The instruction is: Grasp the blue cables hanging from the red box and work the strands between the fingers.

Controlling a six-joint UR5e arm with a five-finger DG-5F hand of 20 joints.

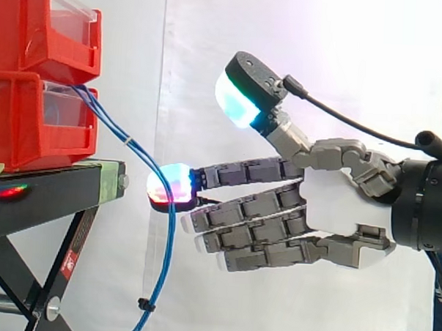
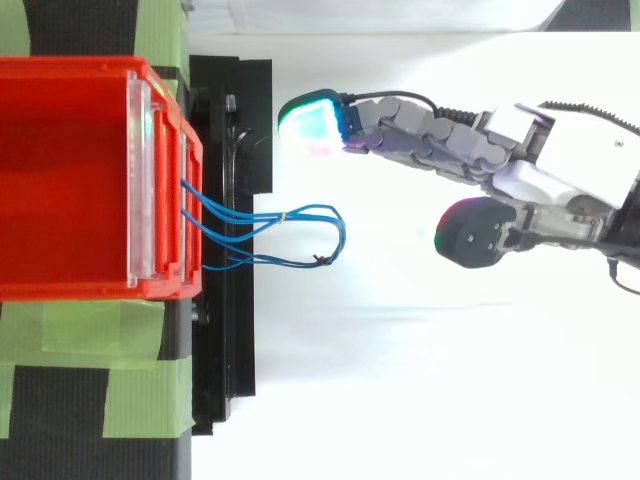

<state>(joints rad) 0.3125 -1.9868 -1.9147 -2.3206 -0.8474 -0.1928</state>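
Side view: two red bins (image 1: pixel 32 120) stacked at upper left on a black stand (image 1: pixel 43 194), w/ a white curtain (image 1: pixel 212 33) behind. Blue cables (image 1: pixel 167 244) leave the lower bin's front and hang in a curve down to bottom centre-left. The hand (image 1: pixel 336 207) comes in from the right, spread open and gripping nothing: fingers straight, pointing left, thumb (image 1: pixel 243 89) raised toward upper centre. One red-white glowing fingertip (image 1: pixel 169 184) overlaps the strands. Top view: bins (image 2: pixel 60 180) at left, green tape (image 2: pixel 140 380) on the stand (image 2: pixel 230 150). The cables (image 2: pixel 262 220) loop rightward at frame centre. The hand (image 2: pixel 530 170) is at upper right, its fingertip above the loop and apart from it, thumb right of the loop.
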